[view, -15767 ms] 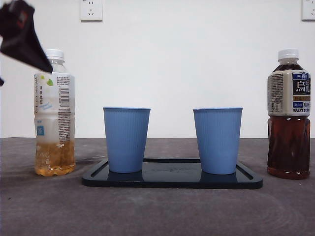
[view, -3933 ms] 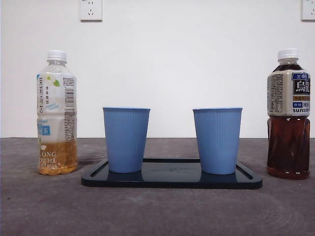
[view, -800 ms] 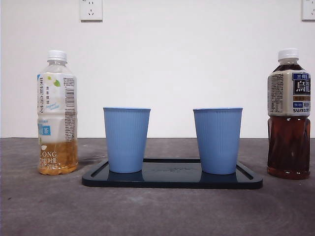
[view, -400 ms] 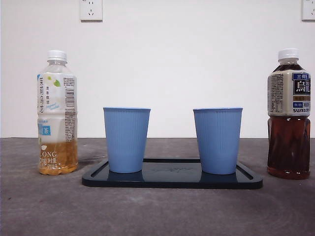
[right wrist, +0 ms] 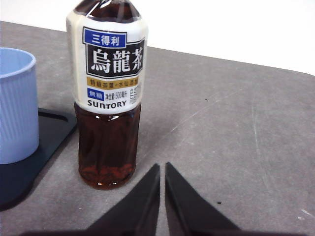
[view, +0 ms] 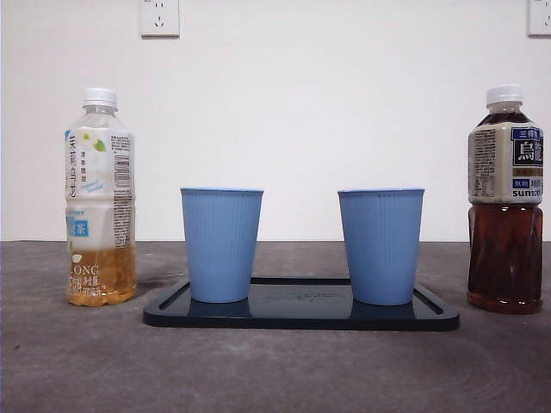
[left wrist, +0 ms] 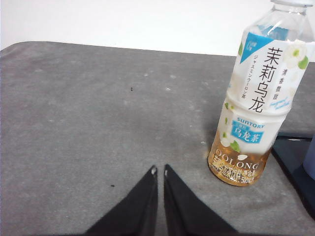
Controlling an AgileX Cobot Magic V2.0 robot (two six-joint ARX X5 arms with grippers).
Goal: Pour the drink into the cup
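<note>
Above the bench, both pincers hover closed and empty: left pincer (left wrist: 158, 170) near the jasmine tea bottle (left wrist: 256, 98), right pincer (right wrist: 161, 167) by the dark oolong bottle (right wrist: 108, 98). I'd open wide and grab mid-label.

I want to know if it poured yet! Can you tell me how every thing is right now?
Jasmine tea bottle: upright, capped, only a little golden tea at the bottom.
Dark oolong bottle: upright, capped, nearly full.
Left blue cup: upright on the tray, inside hidden.
Right blue cup: upright on the tray, inside hidden.
Tray: flat on the table.
Left gripper: shut, holding nothing.
Right gripper: shut, holding nothing.
</note>
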